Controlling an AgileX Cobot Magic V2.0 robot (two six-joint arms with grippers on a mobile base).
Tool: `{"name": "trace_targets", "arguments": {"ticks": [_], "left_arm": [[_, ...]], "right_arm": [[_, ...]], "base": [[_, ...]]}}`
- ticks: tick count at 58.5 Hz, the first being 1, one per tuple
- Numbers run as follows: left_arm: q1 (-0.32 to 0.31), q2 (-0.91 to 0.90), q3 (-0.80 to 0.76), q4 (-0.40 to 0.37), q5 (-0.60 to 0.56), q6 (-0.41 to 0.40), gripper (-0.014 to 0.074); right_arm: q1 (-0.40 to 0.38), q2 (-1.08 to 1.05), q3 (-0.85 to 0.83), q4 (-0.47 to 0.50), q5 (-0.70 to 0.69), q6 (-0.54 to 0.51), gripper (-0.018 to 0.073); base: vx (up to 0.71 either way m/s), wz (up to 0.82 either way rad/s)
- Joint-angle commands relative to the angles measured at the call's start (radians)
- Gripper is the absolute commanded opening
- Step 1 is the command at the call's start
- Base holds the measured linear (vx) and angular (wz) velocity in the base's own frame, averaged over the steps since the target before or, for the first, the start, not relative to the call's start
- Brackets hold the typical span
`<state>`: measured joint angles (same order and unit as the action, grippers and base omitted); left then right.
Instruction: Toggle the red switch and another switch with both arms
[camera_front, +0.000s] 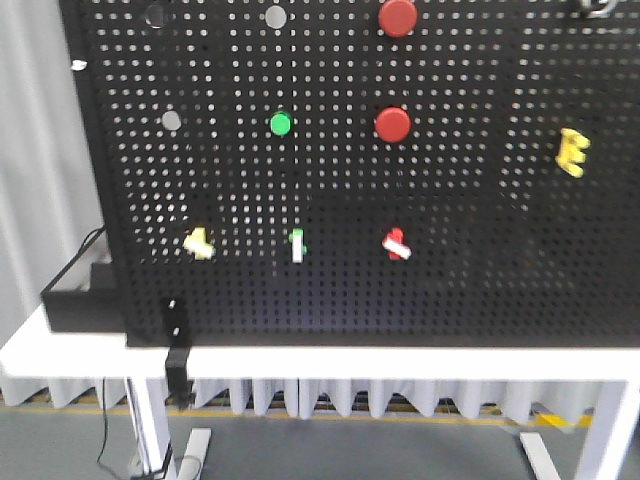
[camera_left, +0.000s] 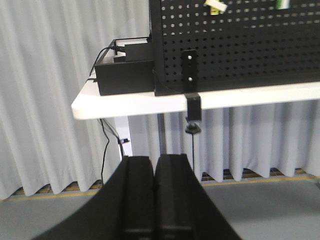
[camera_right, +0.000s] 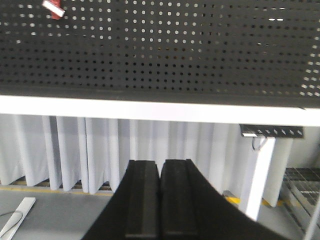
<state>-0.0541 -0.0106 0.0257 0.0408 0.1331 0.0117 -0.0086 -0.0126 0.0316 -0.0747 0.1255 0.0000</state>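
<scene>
Front-facing view: white toggle (camera_front: 297, 245) between red switch (camera_front: 396, 244), yellow switch (camera_front: 198, 243)

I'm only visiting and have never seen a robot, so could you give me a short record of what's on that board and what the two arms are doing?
Board: black pegboard on a white table
Target one: red switch, lower row, right of centre
Target two: pale yellow switch, lower row, left
Between them: white toggle with a green body
Row above: round red button, green button
Left fingers: closed together, empty, short of the board
Right fingers: closed together, empty, short of the board
Switch contact: none yet
</scene>
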Motion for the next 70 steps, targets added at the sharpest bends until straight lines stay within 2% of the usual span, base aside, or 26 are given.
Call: {"name": "trace_targets", "arguments": {"ticks": [1,40,70], "left_arm": [[0.002,-0.018,0.020,-0.002,-0.077,-0.005,0.0003],[0.002,-0.018,0.020,-0.002,-0.077,-0.005,0.0003],[0.002,-0.018,0.020,-0.002,-0.077,-0.005,0.0003]], "right_arm": [[-0.004,-0.010,0.005,-0.008,-0.084,0.000,-0.0006],[-0.004,-0.010,0.005,-0.008,-0.084,0.000,-0.0006],[-0.004,-0.010,0.005,-0.008,-0.084,0.000,-0.0006]], "base": [[0.42,0.01],[0.38,0.01],[0.07,-0.01]]}}
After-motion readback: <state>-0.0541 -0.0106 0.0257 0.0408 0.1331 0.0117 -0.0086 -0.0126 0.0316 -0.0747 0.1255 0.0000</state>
